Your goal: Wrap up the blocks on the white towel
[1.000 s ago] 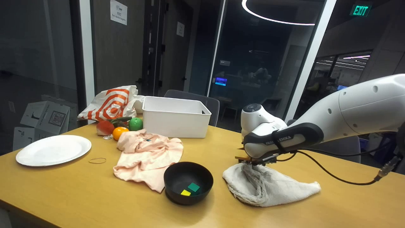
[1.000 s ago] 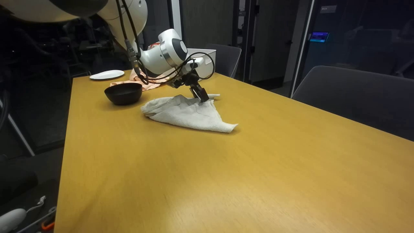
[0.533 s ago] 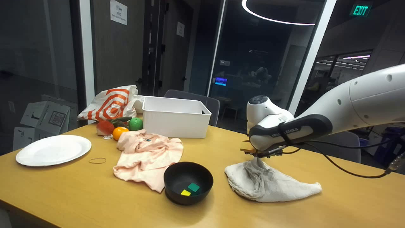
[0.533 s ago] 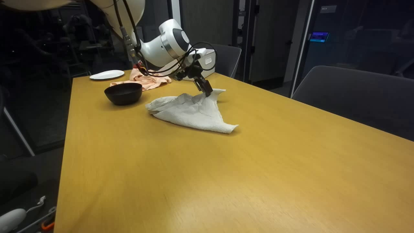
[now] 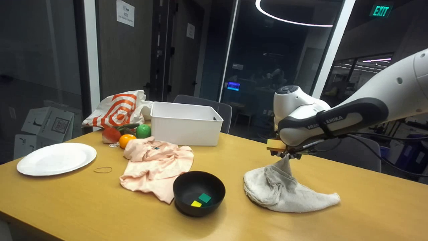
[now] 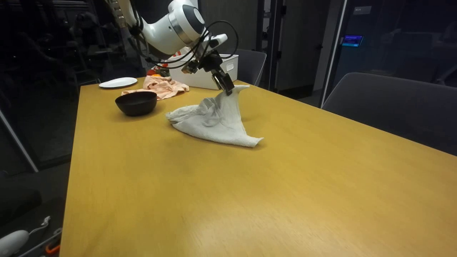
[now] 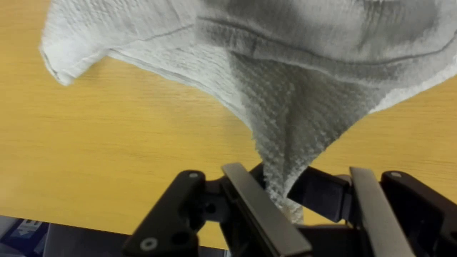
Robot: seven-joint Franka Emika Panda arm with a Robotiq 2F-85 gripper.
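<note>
A robot gripper (image 7: 282, 182) pinches a raised peak of a white towel (image 5: 291, 199) on a wooden table (image 5: 123, 216).
In an exterior view, a green block (image 5: 204, 197) and a yellow block (image 5: 196, 203) lie inside a black bowl (image 5: 197, 182) near the towel. In an exterior view, the towel slopes down from the fingers (image 6: 227, 85). In the wrist view, it narrows to pass between them.

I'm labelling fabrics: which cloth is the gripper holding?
The white towel: its raised part is pinched in the gripper; the pink cloth lies away from it.
</note>
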